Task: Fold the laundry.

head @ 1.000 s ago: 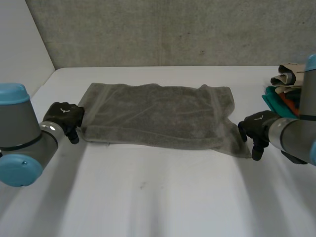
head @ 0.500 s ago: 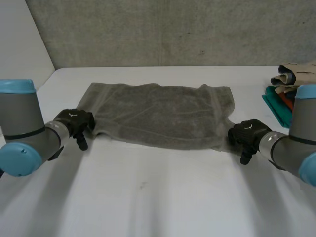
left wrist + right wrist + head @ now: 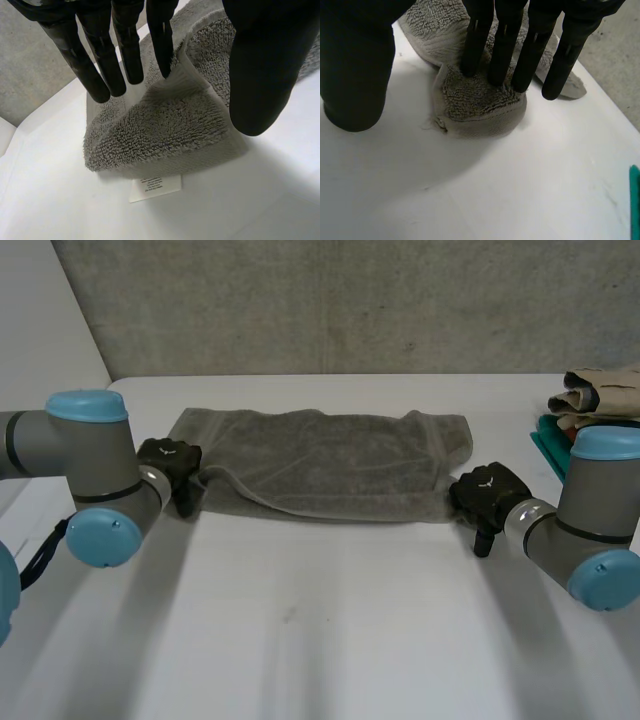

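A grey towel [image 3: 320, 465] lies spread across the white table [image 3: 320, 640], its near edge rolled up and pushed back. My left hand [image 3: 170, 465] is at the towel's near left corner. In the left wrist view that corner [image 3: 165, 130] curls up between the straight fingers [image 3: 100, 65] and the thumb, which stands apart, and a white label [image 3: 155, 187] pokes out beneath. My right hand [image 3: 485, 495] is at the near right corner. Its straight fingers [image 3: 505, 40] press their tips on the bunched corner [image 3: 480, 107], thumb apart over the bare table. Both hands are open.
A pile of folded clothes [image 3: 600, 390] sits at the table's right edge on a teal item [image 3: 550, 450], close behind my right arm. A grey wall runs along the table's far side.
Both hands moved away from me and inward, taking the towel's near corners along. The near edge has rolled back and the towel now looks narrower.
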Robot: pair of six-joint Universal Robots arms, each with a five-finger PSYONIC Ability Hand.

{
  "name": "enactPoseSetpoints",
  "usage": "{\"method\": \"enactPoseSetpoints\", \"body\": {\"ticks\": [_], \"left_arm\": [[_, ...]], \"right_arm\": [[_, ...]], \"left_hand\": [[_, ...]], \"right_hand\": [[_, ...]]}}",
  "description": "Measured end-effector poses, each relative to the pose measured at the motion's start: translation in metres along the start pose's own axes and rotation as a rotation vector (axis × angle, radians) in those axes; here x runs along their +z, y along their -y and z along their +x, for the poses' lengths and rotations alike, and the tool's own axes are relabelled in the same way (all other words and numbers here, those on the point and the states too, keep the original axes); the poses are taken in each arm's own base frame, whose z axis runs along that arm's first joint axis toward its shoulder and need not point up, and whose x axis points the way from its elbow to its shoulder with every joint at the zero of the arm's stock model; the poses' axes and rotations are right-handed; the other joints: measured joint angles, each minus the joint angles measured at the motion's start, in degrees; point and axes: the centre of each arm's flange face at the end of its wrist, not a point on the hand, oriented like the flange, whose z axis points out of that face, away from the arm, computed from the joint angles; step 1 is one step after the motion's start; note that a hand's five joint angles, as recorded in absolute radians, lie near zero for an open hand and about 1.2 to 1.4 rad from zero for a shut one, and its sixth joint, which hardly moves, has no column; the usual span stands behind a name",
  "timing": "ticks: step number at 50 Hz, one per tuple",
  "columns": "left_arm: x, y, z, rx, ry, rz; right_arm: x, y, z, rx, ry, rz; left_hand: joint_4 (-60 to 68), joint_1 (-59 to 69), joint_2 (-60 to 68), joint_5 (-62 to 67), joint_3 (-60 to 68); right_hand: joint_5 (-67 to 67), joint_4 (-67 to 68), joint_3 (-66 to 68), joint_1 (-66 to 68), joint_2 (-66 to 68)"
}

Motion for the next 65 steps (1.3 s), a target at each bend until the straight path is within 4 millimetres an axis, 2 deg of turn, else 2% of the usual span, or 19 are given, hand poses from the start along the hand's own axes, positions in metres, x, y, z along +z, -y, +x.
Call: {"method": "enactPoseSetpoints", "body": {"ticks": [8, 9, 10, 12, 14, 27, 31, 32, 34, 40, 47, 54, 60, 65], "left_arm": [[0.013, -0.002, -0.001, 0.028, 0.020, 0.006], [0.014, -0.002, -0.002, 0.032, 0.022, 0.006], [0.015, -0.003, -0.002, 0.033, 0.023, 0.007], [0.016, -0.003, -0.003, 0.039, 0.026, 0.009], [0.017, -0.003, -0.005, 0.041, 0.028, 0.012], [0.013, 0.001, -0.024, 0.032, 0.033, 0.028], [0.012, -0.001, -0.026, 0.029, 0.023, 0.021], [0.010, -0.002, -0.026, 0.029, 0.013, 0.018], [0.009, -0.003, -0.024, 0.029, 0.003, 0.015], [0.004, -0.003, -0.020, 0.037, -0.015, 0.008], [-0.004, -0.001, -0.014, 0.046, -0.026, -0.012], [-0.012, 0.000, -0.005, 0.056, -0.049, -0.030], [-0.007, -0.005, 0.001, 0.066, -0.050, -0.034], [0.002, -0.010, 0.005, 0.072, -0.036, -0.040]], "right_arm": [[0.010, 0.005, 0.004, -0.028, -0.020, 0.036], [0.011, 0.005, 0.005, -0.029, -0.023, 0.039], [0.012, 0.005, 0.005, -0.029, -0.023, 0.040], [0.015, 0.006, 0.007, -0.029, -0.027, 0.043], [0.016, 0.007, 0.008, -0.029, -0.031, 0.047], [0.028, 0.016, 0.015, 0.033, -0.048, 0.073], [0.033, 0.014, 0.013, 0.043, -0.045, 0.068], [0.036, 0.014, 0.012, 0.044, -0.043, 0.070], [0.038, 0.015, 0.012, 0.043, -0.043, 0.072], [0.048, 0.018, 0.010, 0.033, -0.050, 0.094], [0.063, 0.020, 0.010, 0.018, -0.073, 0.114], [0.079, 0.019, 0.009, -0.004, -0.093, 0.138], [0.089, 0.018, 0.008, -0.032, -0.107, 0.160], [0.097, 0.017, 0.012, -0.049, -0.125, 0.184]], "left_hand": [[11.2, 11.4, 10.9, 11.0, 10.6], [19.3, 19.7, 19.5, 19.1, 18.8], [19.3, 19.7, 19.5, 19.1, 18.8], [31.3, 31.5, 31.2, 30.9, 30.6], [36.1, 34.0, 35.9, 35.3, 35.2], [37.4, 34.0, 37.2, 35.7, 36.5], [33.9, 32.3, 33.3, 33.9, 32.9], [23.7, 21.5, 23.4, 23.8, 23.2], [17.1, 15.0, 16.8, 17.3, 16.7], [4.6, 3.8, 4.6, 4.6, 4.5], [0.8, 0.4, 0.9, 0.5, 0.8], [-1.5, -1.6, -1.2, -1.8, -1.2], [-2.5, -2.2, -2.1, -2.7, -1.9], [-2.7, -2.4, -2.4, -3.0, -2.2]], "right_hand": [[3.0, 2.8, 2.7, 3.8, 2.7], [4.1, 3.2, 3.0, 4.1, 3.2], [4.6, 3.3, 3.1, 4.2, 3.4], [5.2, 3.6, 3.3, 4.4, 3.8], [5.4, 3.7, 3.4, 4.4, 3.8], [5.7, 3.7, 3.5, 4.4, 3.8], [5.7, 3.8, 3.5, 4.4, 3.8], [6.1, 4.3, 4.1, 4.9, 4.3], [6.5, 4.8, 4.6, 5.5, 5.0], [7.1, 5.5, 5.1, 5.7, 6.4], [7.8, 6.4, 6.1, 6.5, 7.4], [10.7, 11.8, 11.6, 12.9, 13.2], [12.0, 19.7, 19.4, 21.1, 21.1], [12.0, 18.1, 17.8, 19.4, 19.3]]}}
